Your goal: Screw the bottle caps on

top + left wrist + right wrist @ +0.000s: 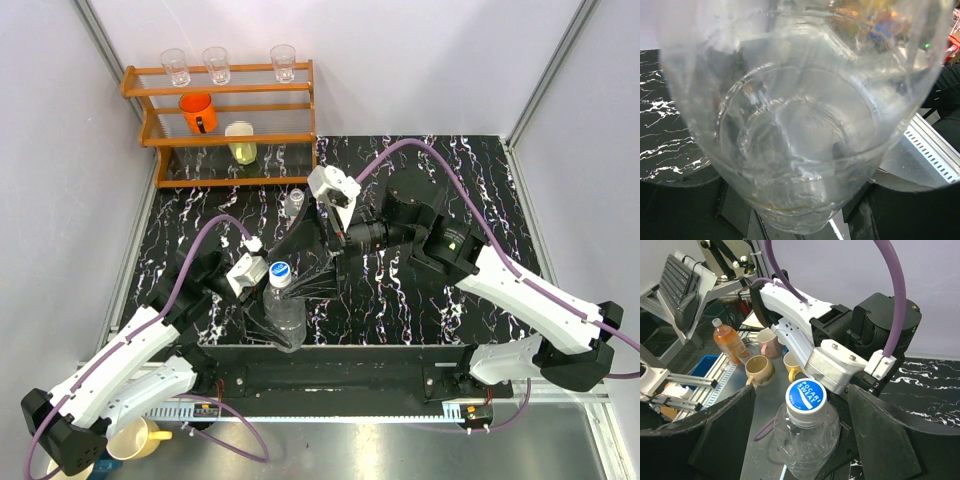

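The left hand (pixel 281 330) has closed on the lower body of a clear plastic bottle (pixel 807 440), its dark fingers on either side of it at the near edge of the black marbled desk (pixel 420 300). In the left wrist view the bottle's see-through wall fills almost the whole picture, so the fingers themselves barely show there. A cap (pixel 806 396), blue on top with white lettering that reads POCARI SWEAT and a white skirt, sits on the bottle's neck; how far it is threaded down I cannot tell. The right hand (pixel 802 392) is spread wide, reaching in from the far side, with one dark finger to each side of the cap and a clear gap on both sides, so it has hold of nothing. A second bottle (pixel 295 203), small and clear, stands on the desk further back, just in front of the wooden rack (pixel 300 100) and close to the right arm's wrist; whether it has a cap on is too small to tell. The rack holds three clear drinking glasses (pixel 216 64) along its top shelf, with an orange cup (pixel 198 112) and a yellow cup (pixel 241 142) below them. Off the desk, by the left arm's base, sits a yellow mug (pixel 140 437).
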You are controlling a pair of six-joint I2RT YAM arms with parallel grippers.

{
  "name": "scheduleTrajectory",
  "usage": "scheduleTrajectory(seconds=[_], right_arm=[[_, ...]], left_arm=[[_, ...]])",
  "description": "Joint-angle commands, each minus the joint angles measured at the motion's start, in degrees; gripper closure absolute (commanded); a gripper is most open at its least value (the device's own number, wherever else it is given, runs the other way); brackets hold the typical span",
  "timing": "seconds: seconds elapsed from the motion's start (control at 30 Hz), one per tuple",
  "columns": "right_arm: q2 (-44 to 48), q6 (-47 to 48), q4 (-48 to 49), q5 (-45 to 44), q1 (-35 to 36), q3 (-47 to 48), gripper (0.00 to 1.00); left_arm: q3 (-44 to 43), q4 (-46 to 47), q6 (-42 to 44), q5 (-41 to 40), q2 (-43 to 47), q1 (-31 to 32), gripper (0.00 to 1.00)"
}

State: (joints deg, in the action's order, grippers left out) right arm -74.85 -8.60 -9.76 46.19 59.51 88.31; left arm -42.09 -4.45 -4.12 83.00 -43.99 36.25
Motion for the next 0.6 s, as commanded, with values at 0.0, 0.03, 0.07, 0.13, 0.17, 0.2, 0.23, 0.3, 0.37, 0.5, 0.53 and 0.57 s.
scheduleTrajectory(seconds=[0.0,0.03,0.07,0.13,0.17,0.2,0.23,0.3,0.37,0.5,0.53,0.57], right_arm=[[0.76,-2.73,5.54,2.76,-0.27,-0.6,0.19],[0.76,-2.91,5.71,2.85,-0.27,-0.77,0.2],[0.76,-3.09,5.72,2.76,-0.27,-0.77,0.23],[0.49,-3.44,5.89,3.02,-0.27,-0.86,0.25],[0.49,-3.61,5.89,3.02,-0.27,-0.86,0.26],[0.41,-3.62,5.8,3.11,-0.27,-0.95,0.27],[0.23,-3.79,5.8,3.2,-0.27,-0.95,0.29],[0.23,-3.88,5.8,3.2,-0.27,-1.12,0.33],[0.41,-3.97,5.98,2.85,-0.35,-1.13,0.38],[0.67,-3.79,5.8,1.97,-0.27,-1.48,0.57],[0.84,-3.7,5.89,1.71,-0.35,-1.65,0.64],[1.02,-3.62,5.8,0.92,-0.27,-2.0,0.67]], left_arm=[[-1.6,2.52,1.48,1.11,0.74,-0.3,0.66],[-1.6,2.43,1.57,0.67,0.74,-0.3,0.66],[-1.51,2.51,1.66,0.5,0.74,-0.3,0.66],[-1.68,2.43,1.92,-0.12,0.74,-0.3,0.66],[-1.68,2.43,2.01,-0.47,0.74,-0.39,0.66],[-1.77,2.51,2.1,-0.65,0.74,-0.39,0.67],[-1.86,2.43,2.19,-0.82,0.74,-0.3,0.67],[-1.95,2.6,2.36,-1.7,0.83,-0.39,0.67],[-2.03,2.78,2.27,-2.75,0.92,-0.57,0.67],[-1.86,3.57,1.23,-6.0,0.92,-0.92,0.68],[-1.6,4.35,0.78,-6.71,1.01,-1.09,0.68],[-1.6,4.27,0.35,-8.28,1.01,-1.18,0.68]])
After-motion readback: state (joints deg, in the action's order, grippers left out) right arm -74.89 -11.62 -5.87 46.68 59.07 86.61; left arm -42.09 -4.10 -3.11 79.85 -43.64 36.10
